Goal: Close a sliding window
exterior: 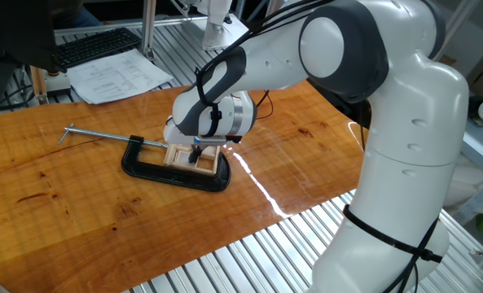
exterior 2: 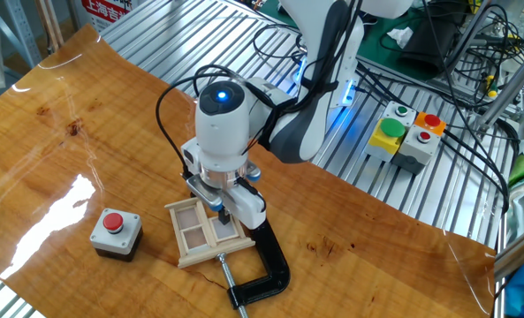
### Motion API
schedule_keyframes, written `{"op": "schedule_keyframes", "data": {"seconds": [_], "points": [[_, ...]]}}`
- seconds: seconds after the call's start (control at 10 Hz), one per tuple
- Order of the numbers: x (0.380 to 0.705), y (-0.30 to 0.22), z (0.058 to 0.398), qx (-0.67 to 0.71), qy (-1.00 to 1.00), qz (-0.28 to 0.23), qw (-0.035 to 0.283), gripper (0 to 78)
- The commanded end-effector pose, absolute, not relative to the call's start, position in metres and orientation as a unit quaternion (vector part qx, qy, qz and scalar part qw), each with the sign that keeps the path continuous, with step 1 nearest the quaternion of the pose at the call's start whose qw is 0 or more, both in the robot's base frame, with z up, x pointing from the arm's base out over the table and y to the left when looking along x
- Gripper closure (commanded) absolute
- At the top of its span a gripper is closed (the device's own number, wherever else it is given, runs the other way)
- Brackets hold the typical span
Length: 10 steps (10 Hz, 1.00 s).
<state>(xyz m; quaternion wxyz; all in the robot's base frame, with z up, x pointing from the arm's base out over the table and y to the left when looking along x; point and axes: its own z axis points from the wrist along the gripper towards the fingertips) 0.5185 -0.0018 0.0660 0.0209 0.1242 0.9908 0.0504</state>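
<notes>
The sliding window [exterior 2: 200,233] is a small light wooden frame with two pale panes, lying flat on the wooden table. A black C-clamp [exterior 2: 268,258] holds it in place. My gripper [exterior 2: 224,215] points straight down over the window's right pane, fingers close together, tips touching or just above the pane near the middle bar. In the one fixed view the window [exterior: 180,155] sits inside the clamp [exterior: 169,172] and my gripper [exterior: 195,155] and wrist hide part of it.
A grey box with a red button [exterior 2: 114,231] stands left of the window. The clamp's long screw [exterior: 103,137] sticks out to the left. A button box [exterior 2: 405,134] and cables lie on the metal rails at the back right. Papers [exterior: 119,75] and a keyboard [exterior: 94,47] lie at the table's far edge.
</notes>
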Motion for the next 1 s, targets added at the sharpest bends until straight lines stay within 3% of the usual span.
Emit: {"op": "schedule_keyframes", "data": {"seconds": [0.1, 1.0], "points": [[0.5113, -0.0053, 0.0594, 0.127, 0.991, 0.049, 0.015, 77.6], [0.5073, -0.0122, 0.0570, 0.123, 0.991, 0.043, 0.016, 77.6]]}}
